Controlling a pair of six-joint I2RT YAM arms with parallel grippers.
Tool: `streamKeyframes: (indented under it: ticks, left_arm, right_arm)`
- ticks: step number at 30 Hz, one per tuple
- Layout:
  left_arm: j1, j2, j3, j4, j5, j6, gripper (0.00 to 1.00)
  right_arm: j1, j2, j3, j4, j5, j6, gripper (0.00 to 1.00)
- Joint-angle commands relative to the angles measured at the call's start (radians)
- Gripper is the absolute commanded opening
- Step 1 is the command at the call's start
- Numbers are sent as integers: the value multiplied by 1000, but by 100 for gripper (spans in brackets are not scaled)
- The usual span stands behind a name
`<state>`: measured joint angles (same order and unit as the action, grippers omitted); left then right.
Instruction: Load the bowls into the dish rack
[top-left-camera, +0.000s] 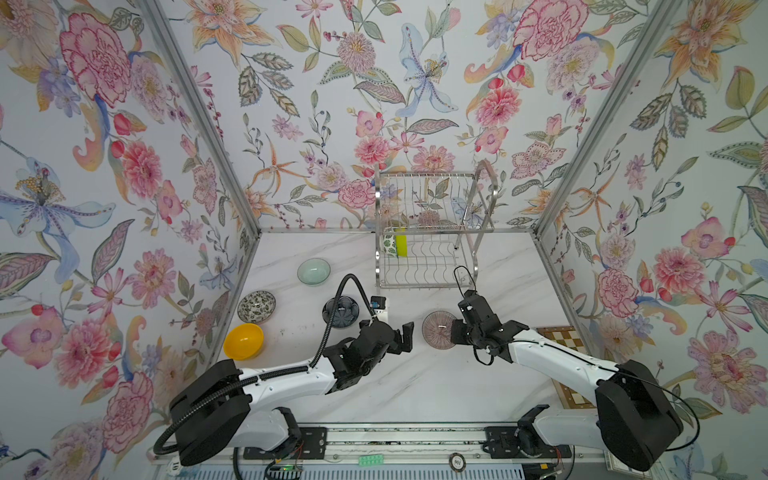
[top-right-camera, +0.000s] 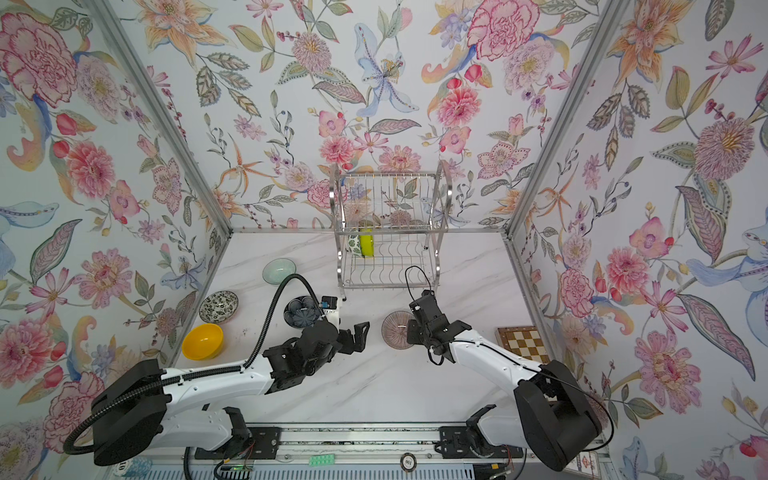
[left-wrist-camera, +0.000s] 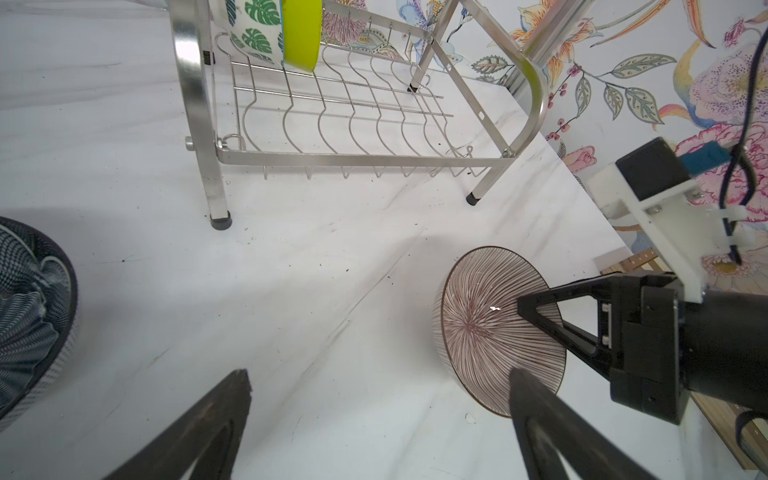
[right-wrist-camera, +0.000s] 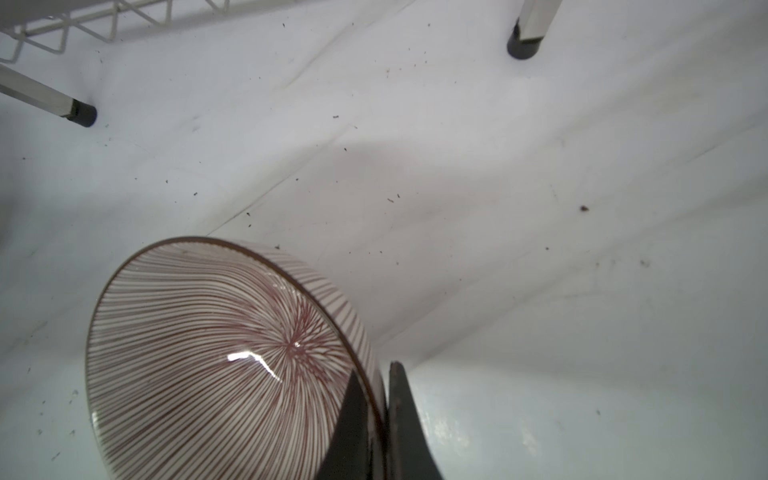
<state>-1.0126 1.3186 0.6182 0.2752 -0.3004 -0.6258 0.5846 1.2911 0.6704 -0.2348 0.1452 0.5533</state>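
Right wrist view, pink striped bowl (right-wrist-camera: 216, 353), rim pinched between right fingers (right-wrist-camera: 405, 428)

Wooden chessboard (top-left-camera: 562, 338) on marble tabletop (top-left-camera: 415, 384)

Left gripper (top-left-camera: 404, 336) hangs wide open at centre, arm reaching from the near left. Right gripper (right-wrist-camera: 374, 370), tilted down, is clamped on a bowl (right-wrist-camera: 216, 353) rim.

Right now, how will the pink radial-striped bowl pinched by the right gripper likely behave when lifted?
The pink radial-striped bowl looks rigid glazed ceramic: probably stiff but chippable. Its glossy highlight suggests a slippery rim. The right gripper pinches one rim edge only, so it may pivot.
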Motion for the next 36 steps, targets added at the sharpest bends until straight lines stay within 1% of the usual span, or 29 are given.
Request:
streamKeyframes:
  ticks: [1, 3, 7, 10, 12, 15, 17, 21, 25, 28, 32, 34, 36]
  left_arm:
    - [-15, -6, 40, 20, -29, 8, 99]
    - [-14, 6, 61, 16, -18, 6, 99]
    - [-14, 26, 106, 10, -8, -19, 99]
    - [-14, 37, 105, 59, 9, -46, 99]
    - [-14, 49, 116, 57, 15, -64, 99]
    - [-9, 61, 127, 46, -4, -109, 99]
    - [0, 65, 122, 54, -11, -146, 97]
    - [23, 68, 117, 65, -4, -179, 92]
    - [44, 74, 115, 90, 27, -189, 82]
    - [58, 74, 108, 94, 14, -198, 67]
    - [72, 68, 92, 118, 1, -206, 52]
    - [76, 71, 95, 121, 2, -205, 43]
    - [75, 73, 98, 121, 0, -200, 35]
  right_arm:
    - [21, -43, -10, 151, 59, -3, 0]
    - [38, -41, -9, 207, 94, -15, 0]
    - [91, -34, -1, 296, 199, -38, 0]
    - [135, -34, 9, 349, 265, -51, 0]
    - [153, -22, 28, 361, 292, -48, 0]
    - [177, -8, 53, 370, 335, -30, 0]
    - [194, -15, 54, 407, 349, -28, 0]
    - [240, -39, 56, 467, 397, -42, 0]
    - [289, -59, 52, 520, 435, -64, 0]
    - [323, -73, 42, 559, 465, -80, 0]
    - [350, -82, 31, 588, 498, -89, 0]
    - [357, -84, 24, 608, 499, -89, 0]
    - [363, -81, 16, 622, 502, -80, 0]
